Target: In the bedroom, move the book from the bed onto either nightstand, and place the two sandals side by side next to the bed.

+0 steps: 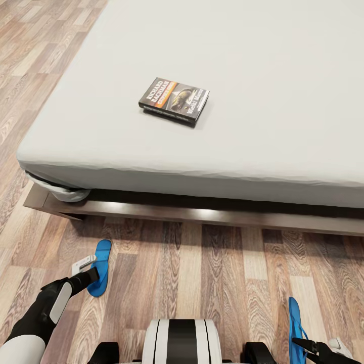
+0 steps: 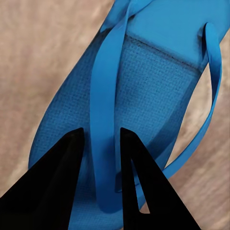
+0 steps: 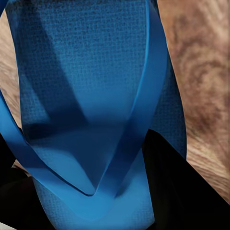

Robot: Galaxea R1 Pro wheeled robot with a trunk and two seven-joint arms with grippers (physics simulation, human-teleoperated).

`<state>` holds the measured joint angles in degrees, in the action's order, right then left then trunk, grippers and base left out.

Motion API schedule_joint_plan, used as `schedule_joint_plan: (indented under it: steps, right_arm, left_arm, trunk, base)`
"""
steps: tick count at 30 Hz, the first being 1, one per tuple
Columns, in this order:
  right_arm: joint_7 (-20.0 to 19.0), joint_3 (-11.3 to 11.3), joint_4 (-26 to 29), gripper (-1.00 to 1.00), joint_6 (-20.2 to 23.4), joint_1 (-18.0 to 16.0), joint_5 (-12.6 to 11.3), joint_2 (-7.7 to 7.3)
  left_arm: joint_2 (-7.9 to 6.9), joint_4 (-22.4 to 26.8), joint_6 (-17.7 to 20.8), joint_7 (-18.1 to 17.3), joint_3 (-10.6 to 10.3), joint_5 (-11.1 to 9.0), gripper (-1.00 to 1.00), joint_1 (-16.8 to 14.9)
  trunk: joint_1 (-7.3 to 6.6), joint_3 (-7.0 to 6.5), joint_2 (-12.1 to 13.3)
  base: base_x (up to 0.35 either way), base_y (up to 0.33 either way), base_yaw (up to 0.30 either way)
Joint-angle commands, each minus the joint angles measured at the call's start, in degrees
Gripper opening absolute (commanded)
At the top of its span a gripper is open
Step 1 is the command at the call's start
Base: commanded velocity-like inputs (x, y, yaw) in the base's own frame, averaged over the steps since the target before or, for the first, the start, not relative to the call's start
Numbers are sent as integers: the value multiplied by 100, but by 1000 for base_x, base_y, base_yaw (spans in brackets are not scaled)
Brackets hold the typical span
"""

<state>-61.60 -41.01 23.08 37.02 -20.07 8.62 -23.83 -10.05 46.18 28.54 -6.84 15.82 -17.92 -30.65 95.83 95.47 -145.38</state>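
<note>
two blue sandals show on the wood floor [image 1: 202, 273], one at each gripper: the left gripper [image 2: 100, 139] has its dark fingers [image 2: 62, 177] set narrowly either side of the left sandal's [image 1: 101, 263] strap, and the right gripper [image 1: 314, 347] has its fingers wide open either side of the strap of the right sandal [image 1: 294, 328], which stands on edge. the book [image 1: 174, 100] lies flat on the bed [image 1: 253, 60], well ahead of both grippers, beyond the frame.
</note>
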Motion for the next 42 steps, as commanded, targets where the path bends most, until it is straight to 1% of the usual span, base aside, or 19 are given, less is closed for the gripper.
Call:
schedule_joint_plan:
  steps: [1,10,12,15,17,20,28,30,31,33,36,39,42]
  right_arm:
    - [-28,-48,4,-100,51,-5,52,5]
    - [-76,-48,34,-100,51,-5,46,-5]
    - [-383,-56,296,-100,51,-5,44,-62]
    - [-1064,-63,930,-100,51,-5,43,-190]
    - [-1339,-68,1192,-100,51,-5,43,-227]
    - [-1441,-73,1294,-100,51,-5,43,-240]
    - [-1521,-71,1320,-100,51,-5,43,-254]
    - [-1843,-68,1322,-100,51,-5,45,-304]
    - [-2181,-67,1322,-100,49,-5,48,-326]
    - [-2597,-66,1322,-100,44,-5,56,-342]
    - [-2768,-66,1322,-100,43,-5,60,-349]
    - [-2802,-64,1324,-100,42,-5,61,-350]
    - [-2807,-65,1325,-100,42,-5,61,-350]
  left_arm:
    - [2,5,37,-19,18,-16,-100,-2]
    - [3,5,37,-19,20,-17,-100,-2]
    - [3,5,37,-19,19,-17,-100,-2]
    - [3,5,37,-19,18,-18,-100,-2]
    - [3,5,37,-19,18,-18,-100,-2]
    - [3,5,37,-19,18,-18,-100,-2]
    - [3,5,37,-27,18,-18,-100,-2]
    - [3,5,37,-27,18,-18,-100,-2]
    - [6,5,37,-27,18,-18,-100,-2]
    - [10,5,37,-27,16,-18,-100,-2]
    - [11,5,37,-27,17,-18,-100,-2]
    - [11,5,37,-22,18,-18,-100,-2]
    - [11,5,38,-20,18,-18,-100,-2]
  trunk:
    - [-1,3,-1]
    - [-1,3,-1]
    - [-1,3,-1]
    - [-1,3,-1]
    - [-1,3,-1]
    - [-1,3,-1]
    - [-1,3,-1]
    - [-1,3,-1]
    - [-1,3,-1]
    - [-1,3,-1]
    - [-1,3,-1]
    - [7,69,-5]
    - [7,69,-5]
  base:
    - [0,0,0]
    - [0,0,0]
    - [0,0,0]
    - [0,0,0]
    - [0,0,0]
    - [0,0,0]
    - [0,0,0]
    - [0,0,0]
    - [0,0,0]
    - [0,0,0]
    - [0,0,0]
    - [0,0,0]
    - [0,0,0]
